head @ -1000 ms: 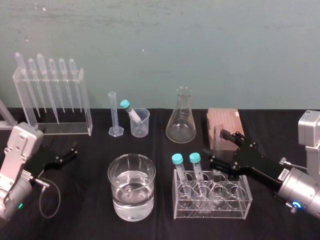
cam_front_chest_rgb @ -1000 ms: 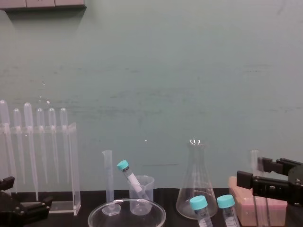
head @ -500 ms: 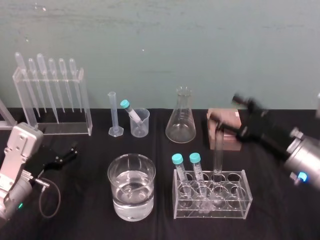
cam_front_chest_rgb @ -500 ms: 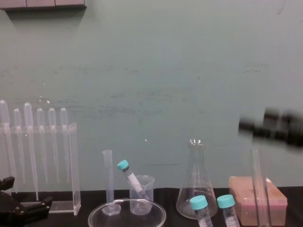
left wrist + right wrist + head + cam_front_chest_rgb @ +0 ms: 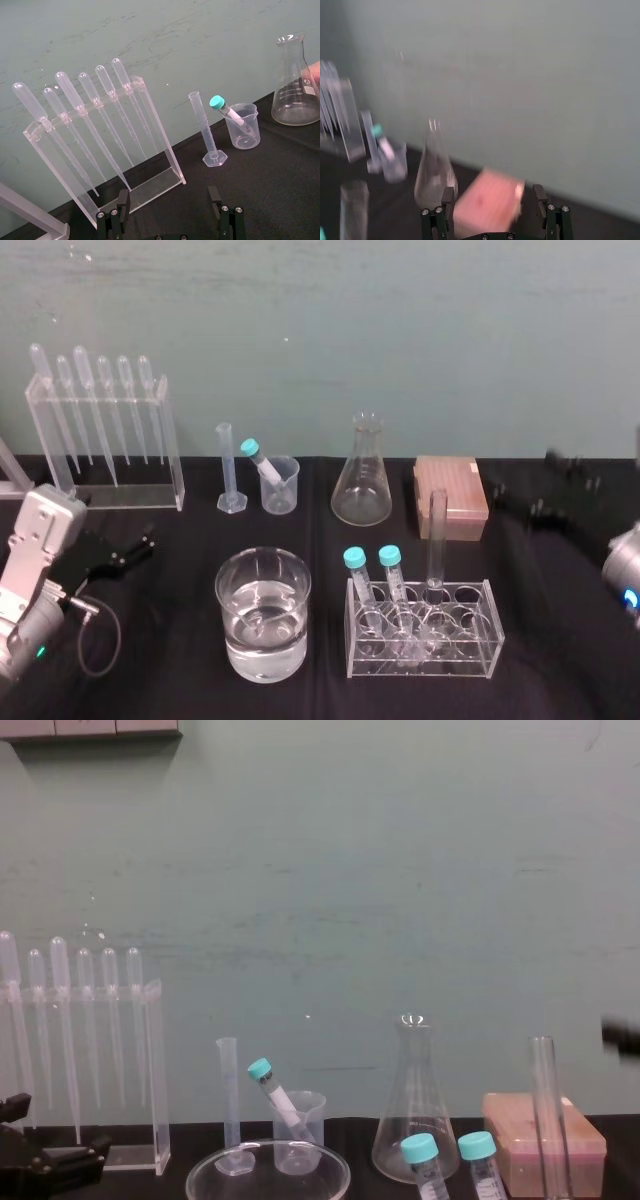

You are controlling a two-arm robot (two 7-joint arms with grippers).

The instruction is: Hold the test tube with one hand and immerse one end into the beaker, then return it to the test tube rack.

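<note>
In the test tube rack (image 5: 482, 642), just right of the two teal-capped tubes (image 5: 372, 580), the test tube (image 5: 437, 536) stood upright and unheld, near the water-filled beaker (image 5: 240, 638) on the rack's left. The tube was judged light, stiff, smooth-walled and fragile. A gentle pinch on the bare upper length above the rack seemed the safest hold, followed by a straight lift so that the glass would not bind in its hole. The right gripper (image 5: 493, 194) had its fingers spread and empty, well apart from the rack at the table's right side. One second earlier it had been at the tube, and half a second earlier it had been raised behind it. The left gripper (image 5: 169, 196), also spread, lay parked at the left by the pipette stand (image 5: 150, 182).
</note>
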